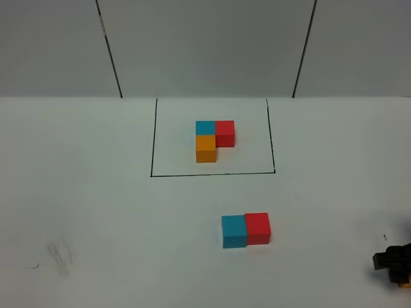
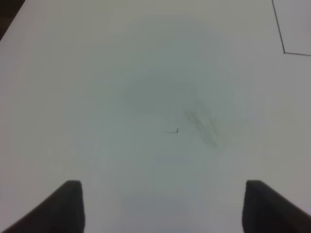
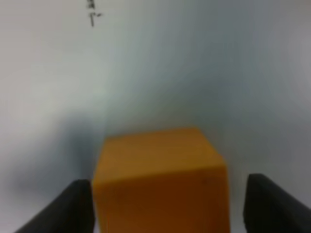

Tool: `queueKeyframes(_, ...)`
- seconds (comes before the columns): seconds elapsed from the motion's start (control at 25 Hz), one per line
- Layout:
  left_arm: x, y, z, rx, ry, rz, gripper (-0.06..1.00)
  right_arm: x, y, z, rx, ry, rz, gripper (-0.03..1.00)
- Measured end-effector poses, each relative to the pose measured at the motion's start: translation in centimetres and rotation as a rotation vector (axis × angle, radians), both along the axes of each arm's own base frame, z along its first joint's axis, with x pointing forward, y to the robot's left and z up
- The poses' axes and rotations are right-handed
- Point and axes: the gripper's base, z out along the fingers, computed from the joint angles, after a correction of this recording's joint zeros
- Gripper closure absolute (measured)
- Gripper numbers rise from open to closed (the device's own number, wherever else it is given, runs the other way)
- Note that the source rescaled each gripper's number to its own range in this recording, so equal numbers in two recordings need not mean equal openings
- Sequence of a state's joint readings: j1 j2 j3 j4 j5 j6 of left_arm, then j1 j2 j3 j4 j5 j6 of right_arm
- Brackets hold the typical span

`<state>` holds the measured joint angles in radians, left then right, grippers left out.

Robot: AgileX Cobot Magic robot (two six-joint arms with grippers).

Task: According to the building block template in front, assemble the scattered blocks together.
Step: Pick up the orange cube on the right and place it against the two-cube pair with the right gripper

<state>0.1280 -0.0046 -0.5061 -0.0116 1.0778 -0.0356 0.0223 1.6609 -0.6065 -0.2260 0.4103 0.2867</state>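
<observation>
A white desk [image 1: 96,224] under grey wall panels [image 1: 205,45] carries the building block template [image 1: 214,140], framed at the far middle. Nearer, the blue cube [image 1: 234,231] and red cube [image 1: 257,228] sit joined. The orange cube [image 3: 160,179] is yet to be added; it sits at the right edge between the right gripper [image 3: 167,187] jaws, which are apart and not clamped. The left gripper [image 2: 163,187] hangs parted over bare desk.

An orange cube [image 3: 160,179] sits on the white desk [image 3: 204,68] between the dark fingers [image 3: 73,206] of the end effector [image 3: 167,208]; one finger meets its side, a sliver of desk shows before the other. A small black mark [image 3: 92,17] lies well beyond.
</observation>
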Motion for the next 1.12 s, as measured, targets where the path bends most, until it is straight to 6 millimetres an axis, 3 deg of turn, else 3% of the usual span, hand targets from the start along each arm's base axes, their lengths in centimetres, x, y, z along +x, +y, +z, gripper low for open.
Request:
queueKeyframes(0.12, 0.0, 0.0, 0.0, 0.000, 0.000, 0.000, 0.44, 0.1, 0.0, -0.2, -0.002, -0.002, 0.025, 0.76)
queueKeyframes(0.36, 0.0, 0.0, 0.0, 0.000, 0.000, 0.000, 0.44, 0.2, 0.2, 0.1, 0.011, -0.018, 0.020, 0.75)
queueKeyframes(0.6, 0.0, 0.0, 0.0, 0.000, 0.000, 0.000, 0.44, -0.4, 1.8, 4.0, 0.075, -0.068, -0.028, 0.75)
queueKeyframes(0.84, 0.0, 0.0, 0.0, 0.000, 0.000, 0.000, 0.44, -0.3, 5.4, 8.6, 0.209, -0.113, -0.048, 0.75)
queueKeyframes(1.12, 0.0, 0.0, 0.0, 0.000, 0.000, 0.000, 0.44, 0.3, 11.3, 9.9, 0.271, -0.113, -0.020, 0.75)
